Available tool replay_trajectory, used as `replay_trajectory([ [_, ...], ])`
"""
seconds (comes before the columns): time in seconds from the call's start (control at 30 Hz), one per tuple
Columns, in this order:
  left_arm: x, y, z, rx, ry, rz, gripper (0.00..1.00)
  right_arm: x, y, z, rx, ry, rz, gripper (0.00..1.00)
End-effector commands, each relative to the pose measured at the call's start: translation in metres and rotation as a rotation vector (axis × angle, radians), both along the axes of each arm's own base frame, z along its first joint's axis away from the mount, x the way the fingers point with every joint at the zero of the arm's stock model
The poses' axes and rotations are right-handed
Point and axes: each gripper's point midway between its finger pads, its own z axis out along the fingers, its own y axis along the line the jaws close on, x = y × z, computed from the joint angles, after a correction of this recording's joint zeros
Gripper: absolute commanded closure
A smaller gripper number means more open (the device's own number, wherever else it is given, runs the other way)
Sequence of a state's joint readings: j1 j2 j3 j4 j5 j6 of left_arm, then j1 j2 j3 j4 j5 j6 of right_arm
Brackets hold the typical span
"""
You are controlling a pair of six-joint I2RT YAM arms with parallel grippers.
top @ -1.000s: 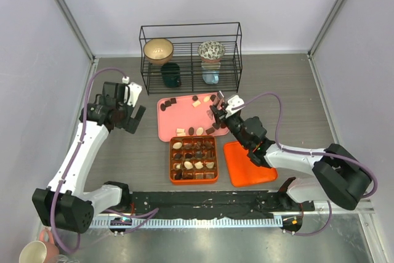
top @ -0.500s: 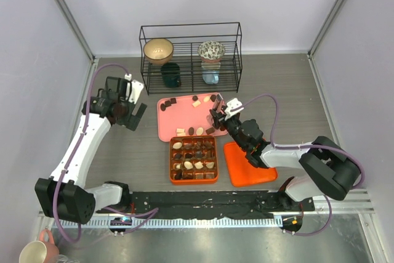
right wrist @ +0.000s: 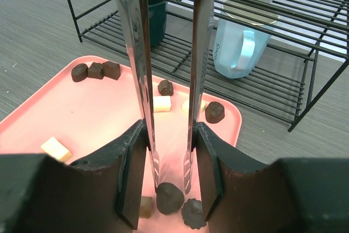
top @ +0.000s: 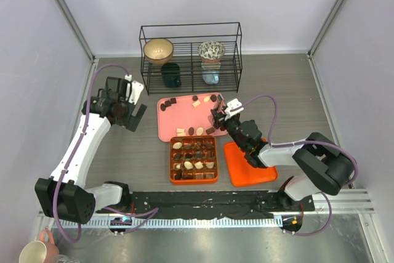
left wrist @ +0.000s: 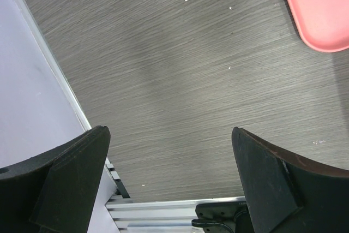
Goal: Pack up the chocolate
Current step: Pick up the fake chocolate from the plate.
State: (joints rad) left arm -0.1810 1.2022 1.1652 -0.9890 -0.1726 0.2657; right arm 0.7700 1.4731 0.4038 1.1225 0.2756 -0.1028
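My right gripper (right wrist: 170, 173) is shut on a pair of metal tongs (right wrist: 143, 80), one blade against each finger. The tong tips stand apart over the near right part of the pink tray (right wrist: 98, 113), on either side of a dark chocolate (right wrist: 169, 198) that lies on the tray. A ruffled dark piece (right wrist: 193, 213) and a tan piece (right wrist: 144, 207) lie right beside it. More chocolate (top: 194, 100) is scattered over the tray, and the orange gridded box (top: 192, 159) holds several pieces. My left gripper (left wrist: 172, 178) hangs open and empty over bare table, left of the tray.
An orange lid (top: 248, 163) lies to the right of the box. A black wire rack (top: 189, 56) with bowls and mugs stands behind the tray. The tray's corner (left wrist: 322, 9) shows at the upper right of the left wrist view.
The tongs' blades have spread slightly, and the right gripper has shifted a little over the tray's right side. The left gripper has held almost still.
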Motion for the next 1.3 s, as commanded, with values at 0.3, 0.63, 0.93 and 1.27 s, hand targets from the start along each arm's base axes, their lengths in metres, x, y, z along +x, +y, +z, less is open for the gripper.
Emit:
replay_trajectory([
  [0.3, 0.002, -0.002, 0.014, -0.022, -0.044, -0.009, 0.0, -0.002, -0.009, 0.018, 0.042, -0.048, -0.024, 0.6],
  [0.63, -0.001, -0.001, 0.013, -0.021, -0.047, -0.005, 0.0, -0.002, -0.004, 0.031, 0.039, -0.058, -0.002, 0.66],
  [0.93, -0.003, -0.001, 0.017, -0.021, -0.058, -0.008, 0.0, -0.007, -0.006, 0.027, 0.016, -0.029, 0.01, 0.56],
  [1.27, -0.002, 0.0, 0.02, -0.02, -0.065, -0.007, 0.0, -0.013, -0.013, 0.012, 0.01, 0.008, 0.003, 0.55],
])
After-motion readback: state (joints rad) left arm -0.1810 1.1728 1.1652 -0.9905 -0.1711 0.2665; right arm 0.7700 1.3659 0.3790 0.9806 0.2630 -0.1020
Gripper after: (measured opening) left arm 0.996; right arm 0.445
